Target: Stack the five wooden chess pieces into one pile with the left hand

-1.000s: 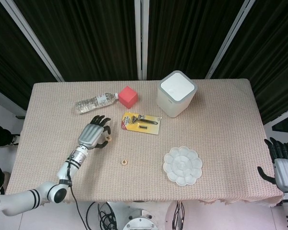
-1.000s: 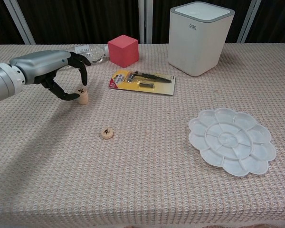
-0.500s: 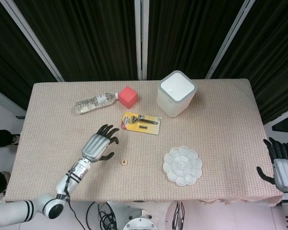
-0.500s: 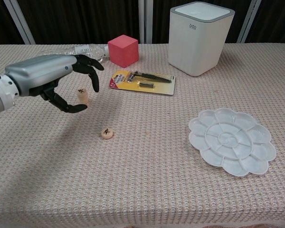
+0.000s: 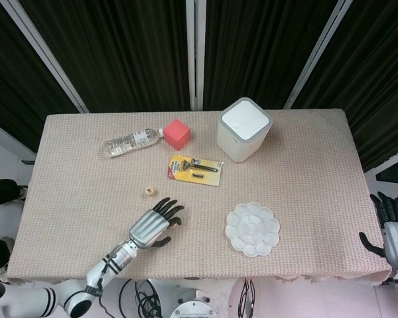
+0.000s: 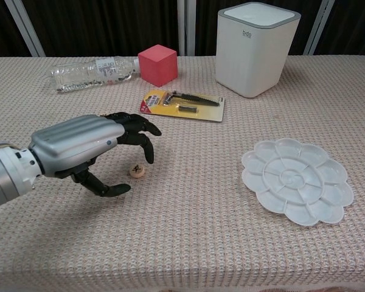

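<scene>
A short stack of wooden chess pieces [image 5: 148, 191] stands left of the table's middle. One loose wooden piece [image 6: 137, 171] with a dark character on top lies flat nearer the front. My left hand [image 6: 85, 149] hovers over that loose piece, fingers spread and curved above it, thumb low beside it, nothing held. In the head view the left hand [image 5: 154, 226] covers the loose piece. In the chest view the hand hides most of the stack. My right hand [image 5: 397, 228] hangs off the table's right edge, fingers apart and empty.
A clear plastic bottle [image 6: 91, 72] lies at the back left beside a red cube [image 6: 157, 64]. A white bin [image 6: 255, 47] stands at the back. A razor in yellow packaging [image 6: 182, 104] lies mid-table. A white flower-shaped palette [image 6: 295, 179] sits at the front right.
My left hand has left the stack and moved toward the front of the table, now over the loose piece. The stack stands free. The right hand barely moved.
</scene>
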